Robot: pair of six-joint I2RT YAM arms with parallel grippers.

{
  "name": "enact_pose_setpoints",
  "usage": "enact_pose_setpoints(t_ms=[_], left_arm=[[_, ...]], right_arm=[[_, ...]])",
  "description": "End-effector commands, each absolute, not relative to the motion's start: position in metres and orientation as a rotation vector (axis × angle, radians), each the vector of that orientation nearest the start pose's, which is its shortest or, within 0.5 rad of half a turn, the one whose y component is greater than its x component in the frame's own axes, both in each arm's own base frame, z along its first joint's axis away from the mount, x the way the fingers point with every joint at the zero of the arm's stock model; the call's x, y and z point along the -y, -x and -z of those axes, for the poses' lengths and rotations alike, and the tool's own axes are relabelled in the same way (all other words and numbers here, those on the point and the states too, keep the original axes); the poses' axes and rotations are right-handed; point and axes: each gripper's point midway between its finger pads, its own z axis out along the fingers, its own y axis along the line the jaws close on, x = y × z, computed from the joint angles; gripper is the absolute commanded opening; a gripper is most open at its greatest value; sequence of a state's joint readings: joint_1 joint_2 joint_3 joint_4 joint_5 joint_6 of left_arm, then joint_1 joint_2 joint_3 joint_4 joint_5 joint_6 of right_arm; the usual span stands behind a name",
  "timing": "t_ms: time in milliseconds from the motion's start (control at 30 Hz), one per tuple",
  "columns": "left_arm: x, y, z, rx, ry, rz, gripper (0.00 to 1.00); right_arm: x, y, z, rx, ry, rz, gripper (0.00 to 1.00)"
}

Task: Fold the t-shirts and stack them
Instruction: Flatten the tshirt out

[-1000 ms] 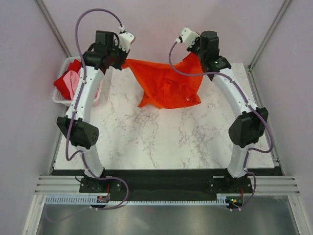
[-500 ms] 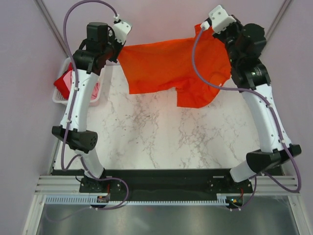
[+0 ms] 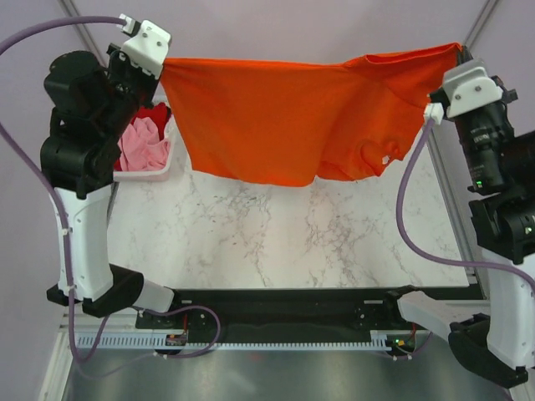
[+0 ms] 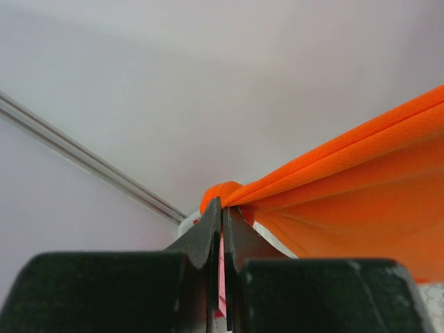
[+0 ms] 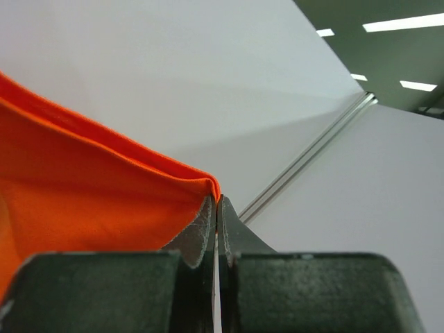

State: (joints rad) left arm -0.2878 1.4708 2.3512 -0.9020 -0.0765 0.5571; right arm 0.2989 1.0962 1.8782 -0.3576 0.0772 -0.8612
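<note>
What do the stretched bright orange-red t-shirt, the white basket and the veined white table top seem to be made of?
Bright orange-red t-shirt: thin matte knit, perhaps synthetic; the left wrist view shows a smooth surface. White basket: likely moulded plastic, smooth rim. Veined white table top: marble look, grey veins; real stone or printed laminate, cannot tell.

The orange-red t-shirt [image 3: 284,117] hides the far strip of the bench [image 3: 276,242]. Left of it, the left arm [image 3: 79,159] covers much of the basket [image 3: 159,172], pink t-shirt [image 3: 144,146] and deeper red t-shirt [image 3: 155,113]. At its 2 upper corners, the tips of the left tool [image 4: 223,208] and right tool [image 5: 216,201] cannot be seen from above. Right of it, the right arm [image 3: 510,225] runs off the edge.
</note>
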Motion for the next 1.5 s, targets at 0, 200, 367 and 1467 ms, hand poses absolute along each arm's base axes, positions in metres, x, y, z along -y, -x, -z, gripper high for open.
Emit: enact_pose_setpoints(t_ms=[0, 200, 367, 1467], left_arm=[[0.055, -0.333, -0.59, -1.383, -0.625, -0.364, 0.02], [0.059, -0.361, -0.557, -1.436, -0.695, -0.414, 0.02], [0.066, -0.407, -0.494, -1.521, -0.78, -0.464, 0.02], [0.102, -0.596, -0.139, -2.153, -0.866, -0.232, 0.02]], right_arm=[[-0.028, -0.254, -0.645, -0.989, 0.571, 0.571, 0.0], [-0.028, -0.278, -0.642, -1.015, 0.585, 0.635, 0.0], [-0.038, -0.329, -0.601, -1.082, 0.664, 0.705, 0.0], [-0.072, -0.633, -0.168, -1.89, 0.703, 0.267, 0.0]])
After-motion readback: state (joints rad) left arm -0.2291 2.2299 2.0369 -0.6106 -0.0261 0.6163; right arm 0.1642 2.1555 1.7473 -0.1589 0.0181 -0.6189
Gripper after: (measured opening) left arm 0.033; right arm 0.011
